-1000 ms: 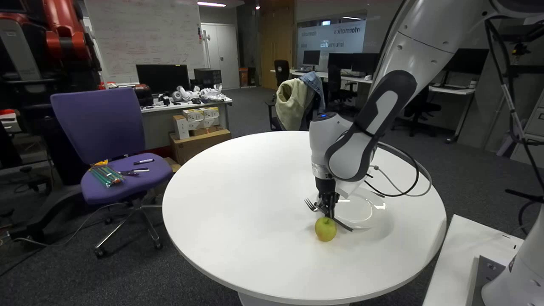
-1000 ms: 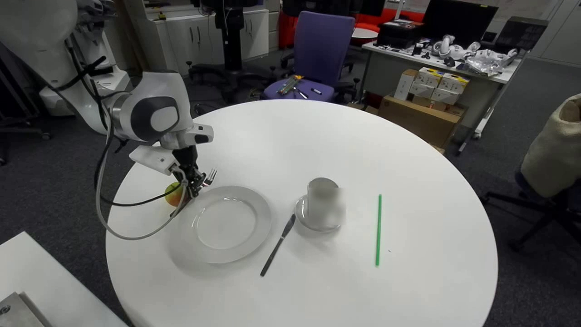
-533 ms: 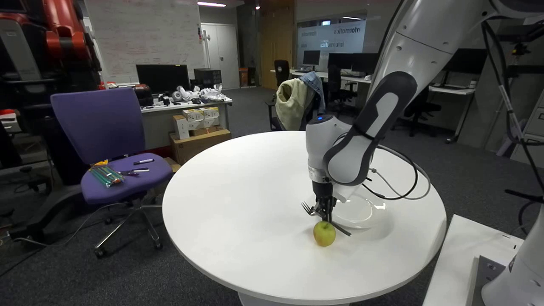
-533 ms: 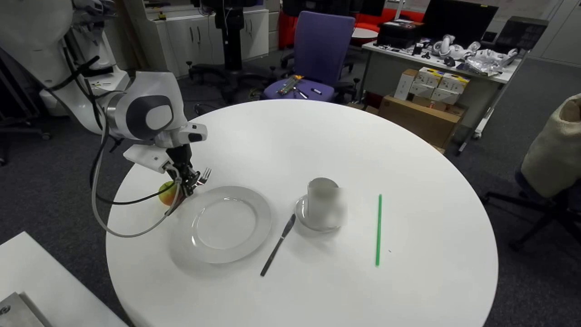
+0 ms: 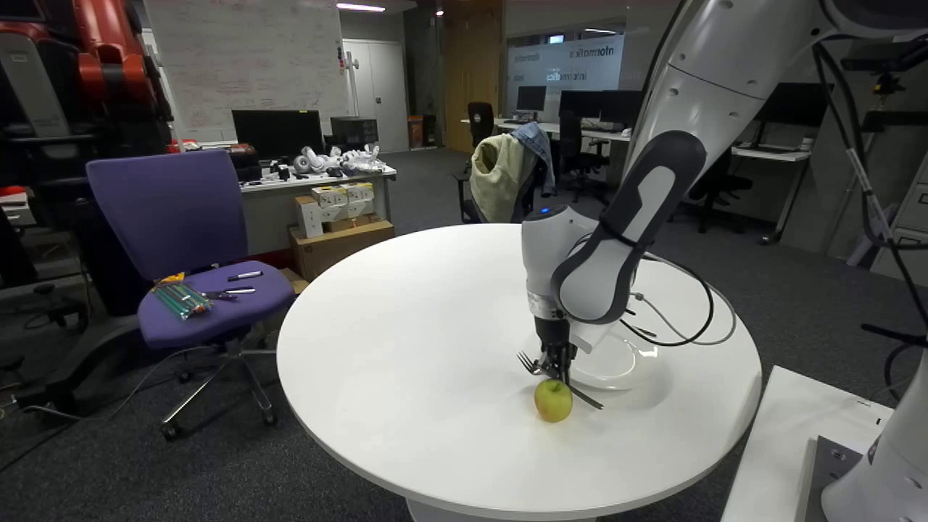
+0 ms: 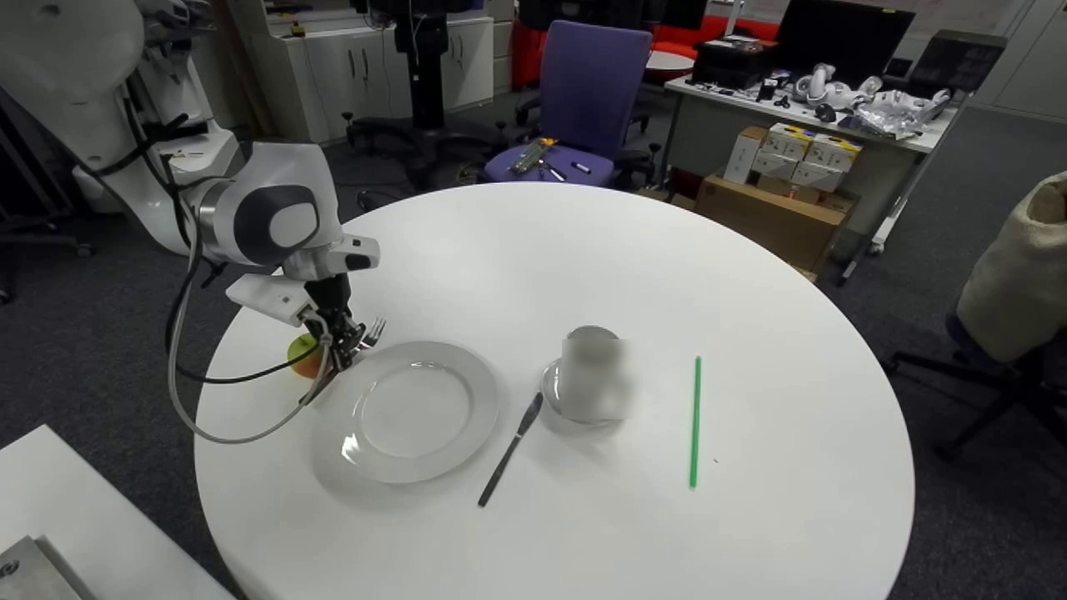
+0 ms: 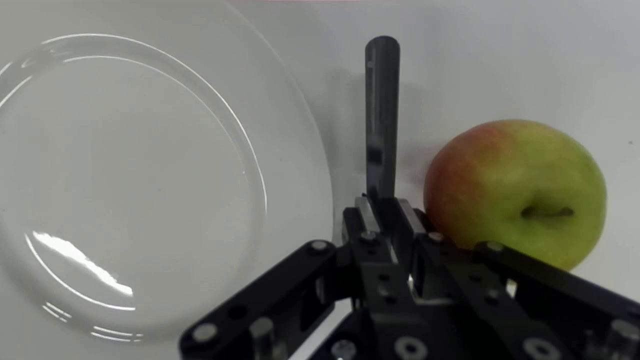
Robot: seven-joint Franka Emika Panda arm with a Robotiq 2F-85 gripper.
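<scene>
Left to right in the wrist view: a white plate point(image 7: 295, 200), its rim curving across the left side; just beside it a fork point(image 7: 382, 117) held by the gripper point(image 7: 389, 215); then an apple point(image 7: 515, 195), yellow-green, its red flush turned toward the fork. The fork lies between plate and apple, its long axis running up and down the picture, square to the line along which the fingers point(image 7: 366, 217) close. These are drawn together to a narrow gap, pinching the handle point(image 7: 382, 125), whose rounded end projects beyond them. The finger on the apple side overlaps the fruit in the picture; whether they touch cannot be told. Left to right in an exterior view: the tines point(image 5: 525, 362), the gripper with the apple before its tips, and the far end of the handle, near the plate; the fork thus passes through the grip and shows on both sides. The fork is slim, dark grey metal with a faint sheen along the handle; its tines are brighter, and its middle is hidden. Whether it clears the tabletop point(image 5: 406, 348) cannot be settled.
</scene>
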